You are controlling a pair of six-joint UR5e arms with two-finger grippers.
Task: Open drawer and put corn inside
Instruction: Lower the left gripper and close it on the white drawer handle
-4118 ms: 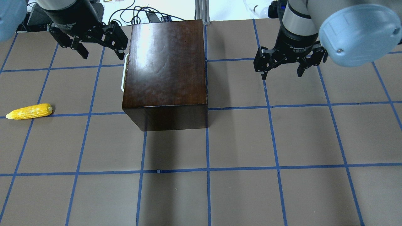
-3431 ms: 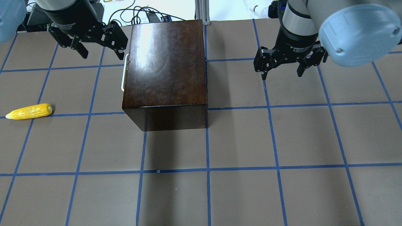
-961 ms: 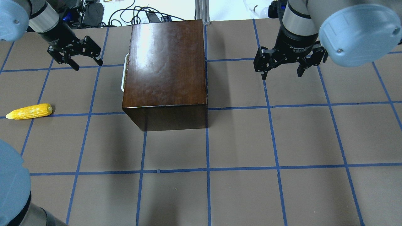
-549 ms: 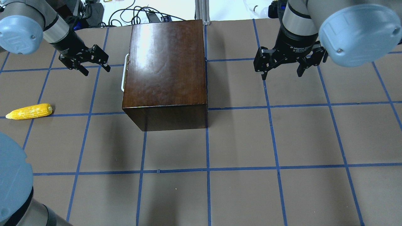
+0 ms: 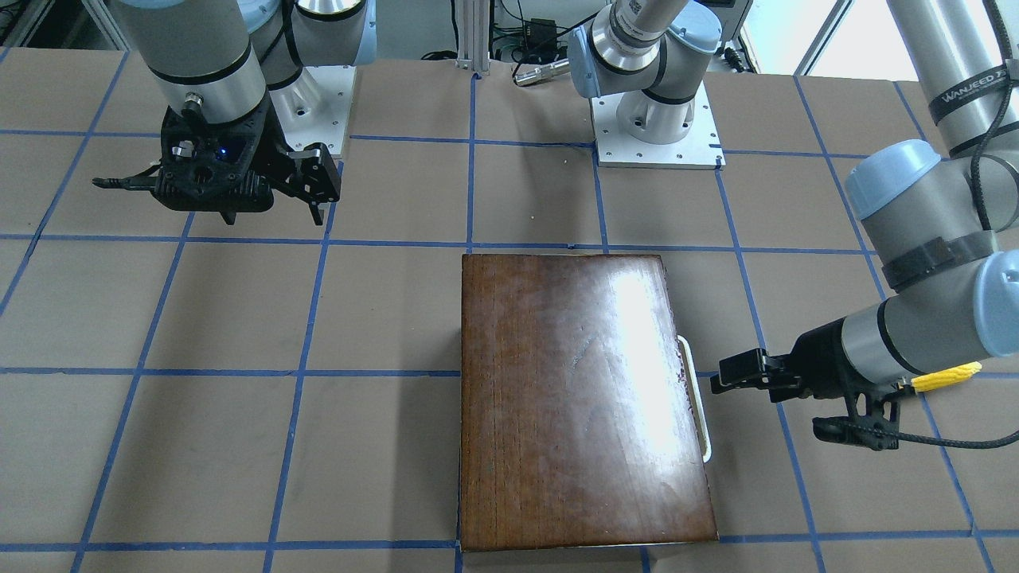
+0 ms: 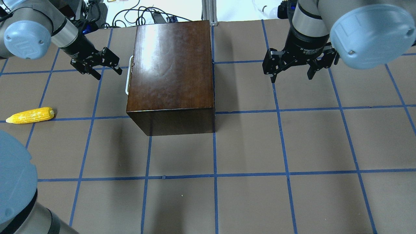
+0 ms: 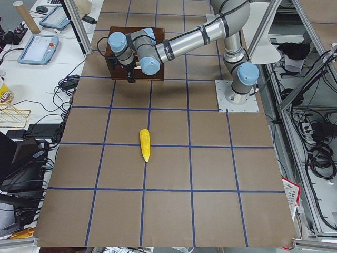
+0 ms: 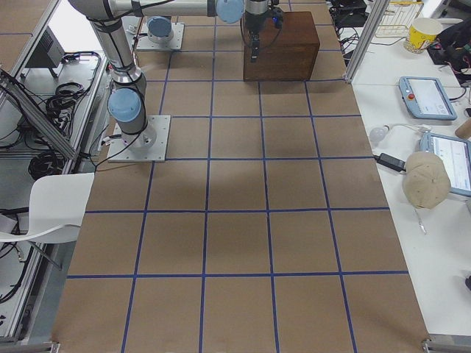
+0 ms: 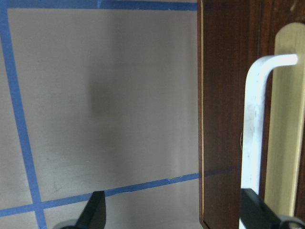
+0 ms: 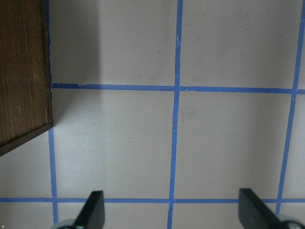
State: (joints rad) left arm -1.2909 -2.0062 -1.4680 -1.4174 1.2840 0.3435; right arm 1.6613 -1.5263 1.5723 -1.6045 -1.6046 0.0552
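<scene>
The dark-brown wooden box (image 6: 170,71) stands at the table's back middle. Its drawer is shut, with the cream-white loop handle (image 6: 128,75) on the box's left face. The handle also shows in the front view (image 5: 694,398) and the left wrist view (image 9: 252,124). My left gripper (image 6: 109,73) is open and empty, pointing mostly down, its fingertips a short way left of the handle and apart from it. The yellow corn (image 6: 31,115) lies on the table at the far left, also in the front view (image 5: 947,377). My right gripper (image 6: 291,78) hangs open and empty right of the box.
Brown table mat with a blue tape grid (image 6: 214,175). Cables (image 6: 143,14) lie beyond the far edge behind the box. My left arm's elbow (image 6: 16,182) overhangs the front left corner. Both arm bases (image 5: 653,119) stand on the robot's side.
My left gripper has come down, tilted slightly and moved right toward the drawer handle, staying open. The right arm, the box and the corn have not moved.
</scene>
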